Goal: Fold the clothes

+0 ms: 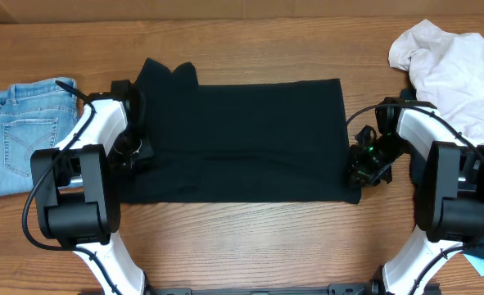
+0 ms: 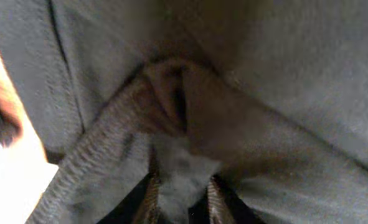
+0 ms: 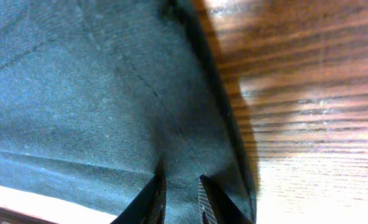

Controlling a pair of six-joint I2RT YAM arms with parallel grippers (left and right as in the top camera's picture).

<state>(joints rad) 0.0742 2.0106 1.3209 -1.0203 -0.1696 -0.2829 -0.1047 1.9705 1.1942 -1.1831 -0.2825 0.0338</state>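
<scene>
The black top (image 1: 242, 139) lies spread flat at the centre of the tabletop (image 1: 242, 242), long side running left to right, with a lumpy fold at its far-left corner. The left end effector (image 1: 132, 147) sits at the garment's left edge. In its wrist view the fingers (image 2: 151, 200) stand narrowly apart with a bunched ridge of the cloth beneath them. The right end effector (image 1: 363, 168) is at the near-right edge, nearly closed, with its fingers (image 3: 154, 198) on the cloth but holding nothing. The step in hand is judged to be a two-point lift for a fold. Both ends should rise together and level, holding light tension across the cloth so the middle does not sag or drag, and the carried edge should be laid square on the opposite one. The cloth under the left fingers looks bulky and they may take more than one layer, which should be confirmed. The jeans (image 1: 24, 135) lie just beside the left arm and the off-white shirt (image 1: 454, 61) near the right arm; either could be snagged on a wide swing.
</scene>
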